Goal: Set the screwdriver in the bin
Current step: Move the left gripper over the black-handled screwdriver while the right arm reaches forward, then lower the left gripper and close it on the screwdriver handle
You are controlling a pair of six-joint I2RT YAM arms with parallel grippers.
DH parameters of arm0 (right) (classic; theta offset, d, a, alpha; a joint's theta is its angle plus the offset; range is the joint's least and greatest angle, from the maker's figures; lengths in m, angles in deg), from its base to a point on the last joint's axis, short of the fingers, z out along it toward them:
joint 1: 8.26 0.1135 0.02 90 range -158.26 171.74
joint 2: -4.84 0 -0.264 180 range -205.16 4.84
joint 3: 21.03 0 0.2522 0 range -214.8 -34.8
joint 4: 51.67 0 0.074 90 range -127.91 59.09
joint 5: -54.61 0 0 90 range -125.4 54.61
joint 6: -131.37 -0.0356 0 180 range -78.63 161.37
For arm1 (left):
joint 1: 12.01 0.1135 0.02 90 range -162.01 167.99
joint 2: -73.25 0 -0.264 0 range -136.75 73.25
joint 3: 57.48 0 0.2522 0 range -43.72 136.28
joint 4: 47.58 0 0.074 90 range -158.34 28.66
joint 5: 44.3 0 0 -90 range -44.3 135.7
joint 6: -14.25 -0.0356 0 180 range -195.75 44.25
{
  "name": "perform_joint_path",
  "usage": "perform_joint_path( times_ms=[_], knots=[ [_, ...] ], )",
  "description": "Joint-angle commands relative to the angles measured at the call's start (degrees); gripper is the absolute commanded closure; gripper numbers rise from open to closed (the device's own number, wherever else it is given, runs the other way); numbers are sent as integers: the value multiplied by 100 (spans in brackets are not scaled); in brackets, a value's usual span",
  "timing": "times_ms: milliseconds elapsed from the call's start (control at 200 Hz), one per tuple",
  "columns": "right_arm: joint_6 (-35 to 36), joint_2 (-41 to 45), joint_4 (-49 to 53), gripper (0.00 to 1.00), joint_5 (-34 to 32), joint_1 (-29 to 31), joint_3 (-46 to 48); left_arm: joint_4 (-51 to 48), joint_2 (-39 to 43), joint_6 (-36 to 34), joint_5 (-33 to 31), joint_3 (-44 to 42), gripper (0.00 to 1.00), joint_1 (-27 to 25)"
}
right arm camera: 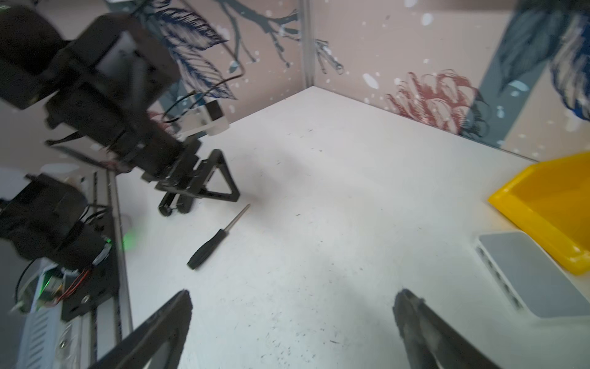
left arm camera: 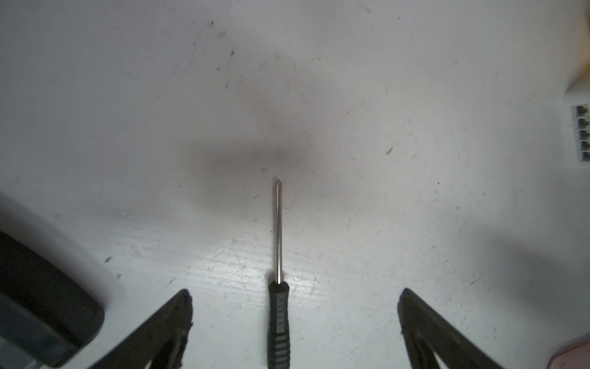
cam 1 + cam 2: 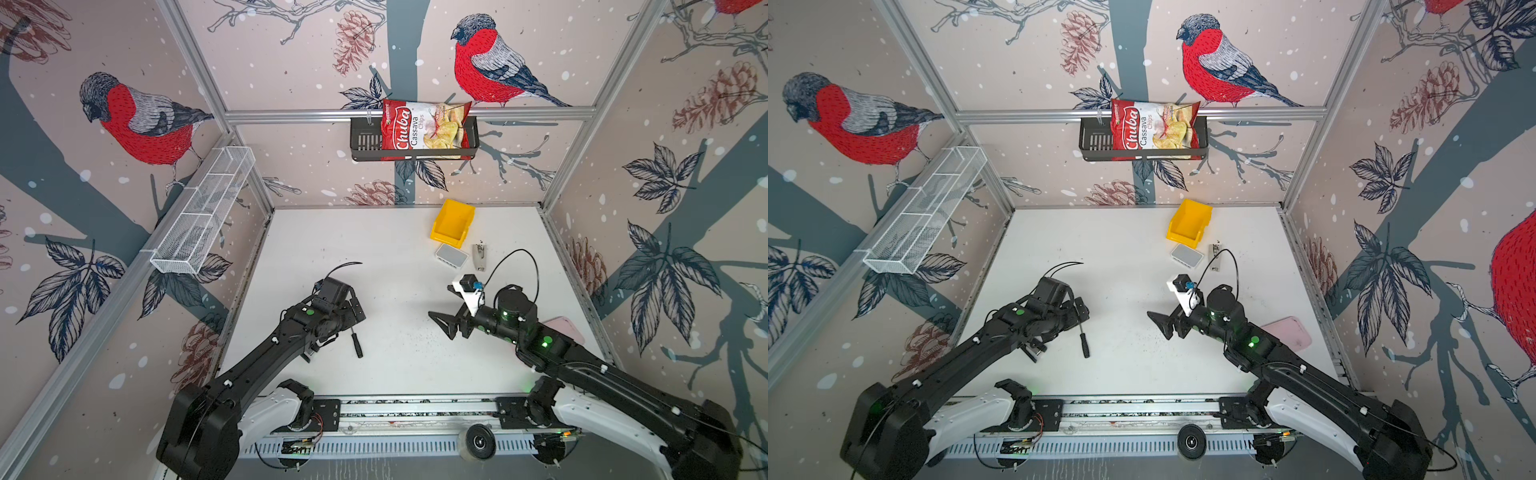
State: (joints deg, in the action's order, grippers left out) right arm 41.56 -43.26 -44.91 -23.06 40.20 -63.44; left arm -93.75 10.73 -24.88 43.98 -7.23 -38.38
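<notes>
The table (image 3: 374,249), white and marked with scuffs and dark specks, is enclosed on three sides by walls (image 3: 291,50) papered in pale pink, on which red-breasted birds (image 3: 141,120), pine cones, dark leaves and grey-blue branches are printed. The panels are framed by aluminium rails (image 3: 291,115); a white wire mesh basket (image 3: 203,216) is fixed to the left wall, and a black basket (image 3: 365,143) is hung from the rear crossbar. The surface is evenly lit, and only soft shadows are cast on it.
</notes>
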Motion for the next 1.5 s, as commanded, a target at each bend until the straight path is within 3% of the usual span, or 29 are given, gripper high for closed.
perform_joint_path(
  times_ms=[0, 370, 911, 1321, 1496],
  knots=[
    [504, -143, 238, 1, 76, 194, -143, -122, -193, 25, 36, 32, 5, -4],
    [1172, -687, 538, 1, 102, 435, -431, -257, -1205, 97, 189, 296, 31, -16],
    [1031, -763, 362, 1, -165, 610, -403, -573, -2414, -82, 39, 924, 64, -19],
    [1237, -981, 390, 1, -442, 607, -576, -535, -2580, -122, 49, 910, 86, -19],
    [1326, -1061, 499, 1, -601, 602, -678, -625, -2464, -113, -136, 954, 100, -24]
  ],
)
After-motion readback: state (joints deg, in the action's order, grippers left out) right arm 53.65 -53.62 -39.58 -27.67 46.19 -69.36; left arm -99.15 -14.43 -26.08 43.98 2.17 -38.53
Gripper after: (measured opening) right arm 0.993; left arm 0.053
